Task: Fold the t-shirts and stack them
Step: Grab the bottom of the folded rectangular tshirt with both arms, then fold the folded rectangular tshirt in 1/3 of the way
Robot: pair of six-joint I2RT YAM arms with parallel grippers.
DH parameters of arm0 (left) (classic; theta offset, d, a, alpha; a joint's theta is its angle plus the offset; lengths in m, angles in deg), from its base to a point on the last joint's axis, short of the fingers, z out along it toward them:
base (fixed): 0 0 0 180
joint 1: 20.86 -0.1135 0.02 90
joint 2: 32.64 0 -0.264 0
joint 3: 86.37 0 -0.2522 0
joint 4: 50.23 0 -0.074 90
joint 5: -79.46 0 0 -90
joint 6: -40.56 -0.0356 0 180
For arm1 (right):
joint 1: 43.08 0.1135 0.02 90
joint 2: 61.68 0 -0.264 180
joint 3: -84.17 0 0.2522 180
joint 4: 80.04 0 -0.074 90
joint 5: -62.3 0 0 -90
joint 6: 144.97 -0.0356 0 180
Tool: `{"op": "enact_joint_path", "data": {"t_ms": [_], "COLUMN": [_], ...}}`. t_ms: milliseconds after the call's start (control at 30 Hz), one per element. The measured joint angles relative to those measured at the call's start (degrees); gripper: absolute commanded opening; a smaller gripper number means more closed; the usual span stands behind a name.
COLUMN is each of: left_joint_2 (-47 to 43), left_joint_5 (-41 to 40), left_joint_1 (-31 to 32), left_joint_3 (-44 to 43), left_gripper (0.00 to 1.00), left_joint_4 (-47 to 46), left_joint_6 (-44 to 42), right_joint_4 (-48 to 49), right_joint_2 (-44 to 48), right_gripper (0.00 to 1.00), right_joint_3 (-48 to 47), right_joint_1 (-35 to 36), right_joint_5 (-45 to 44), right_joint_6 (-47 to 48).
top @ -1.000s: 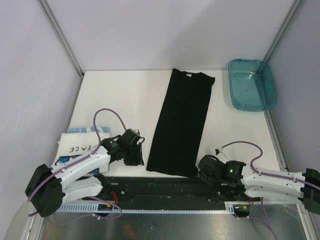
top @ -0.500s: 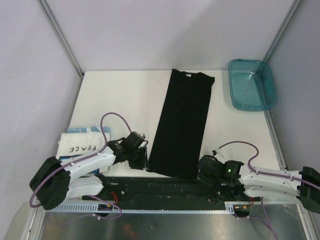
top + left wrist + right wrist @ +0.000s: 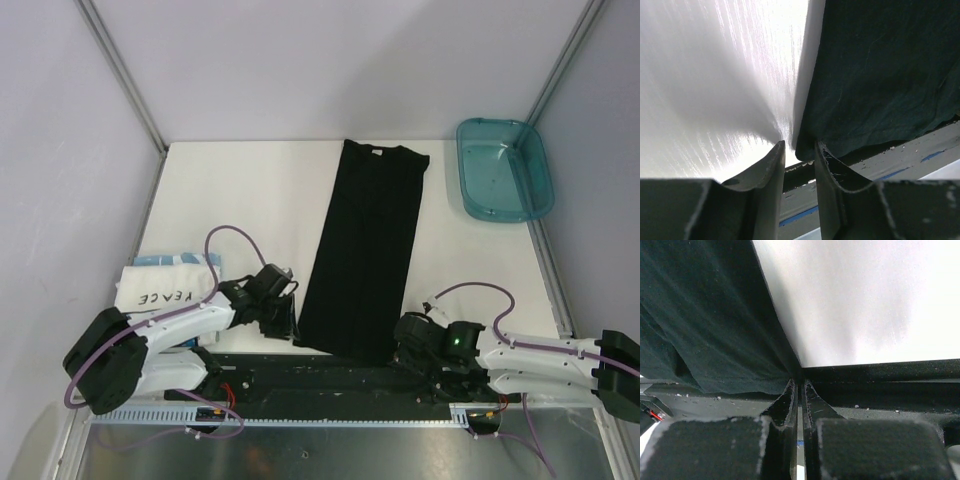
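Two t-shirts lie on the desk (image 3: 240, 190) in the top view. The black t-shirt (image 3: 365, 245) is spread as a long narrow strip, collar at the far side and hem at the near edge. The white t-shirt (image 3: 165, 285) lies folded at the near left. The left tool (image 3: 283, 318) sits at the near-left corner of the black hem and the right tool (image 3: 405, 338) at its near-right corner. A teal bin (image 3: 503, 168) stands at the far right, well apart.

In the left wrist view, the jaws of the left tool (image 3: 799, 150) are apart. The hem corner lies just at the gap and is not clamped.

In the right wrist view, the jaws of the right tool (image 3: 798, 385) are together, with the tips at the other hem corner. Whether any cloth is pinched between them I cannot tell.

The cloth looks light, soft and limp, so it will likely sag and slide on the smooth desk. The two hem corners seem the best hold, pinched low and lifted together so the strip folds evenly toward the collar.
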Motion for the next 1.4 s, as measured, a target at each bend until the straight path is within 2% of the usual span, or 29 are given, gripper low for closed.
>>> {"op": "enact_joint_path", "data": {"t_ms": [500, 633, 767, 833, 967, 1200, 1300, 1400], "left_joint_2": [0.83, 1.22, 1.92, 1.99, 0.35, -10.29, -13.44, -13.79], "left_joint_5": [1.29, 1.36, 1.46, 1.53, 1.95, 2.86, 2.93, 2.67], "left_joint_1": [1.49, 1.7, 2.21, 2.51, 2.8, 3.1, 3.15, 3.15], "left_joint_3": [0.46, 0.46, 0.46, 0.46, 0.46, 0.46, 0.37, -1.4], "left_gripper": [0.32, 0.23, 0.06, 0.01, 0.0, 0.0, 0.0, 0.0], "left_joint_4": [-0.81, -1.05, -1.64, -1.84, -1.6, 1.42, 3.52, 5.84], "left_joint_6": [0.5, 1.09, 1.6, 1.66, 2.21, 4.61, 5.4, 5.53], "right_joint_4": [-4.63, -5.18, -5.97, -6.73, -7.93, -10.32, -12.02, -14.6], "right_joint_2": [0.81, 0.94, 1.27, 1.42, 2.36, 4.09, 3.78, 3.3], "right_gripper": [0.0, 0.0, 0.0, 0.0, 0.0, 0.0, 0.0, 0.0], "right_joint_3": [-3.3, -4.0, -4.2, -4.74, -5.9, -8.17, -11.28, -15.54], "right_joint_1": [-0.46, -0.57, -0.68, -0.7, -0.28, 5.84, 8.96, 8.83], "right_joint_5": [0.13, 0.13, 0.09, 0.04, -0.09, -1.92, -3.08, -4.61], "right_joint_6": [0.7, 0.92, 0.92, 0.94, 0.85, -2.05, -3.32, -2.89]}}
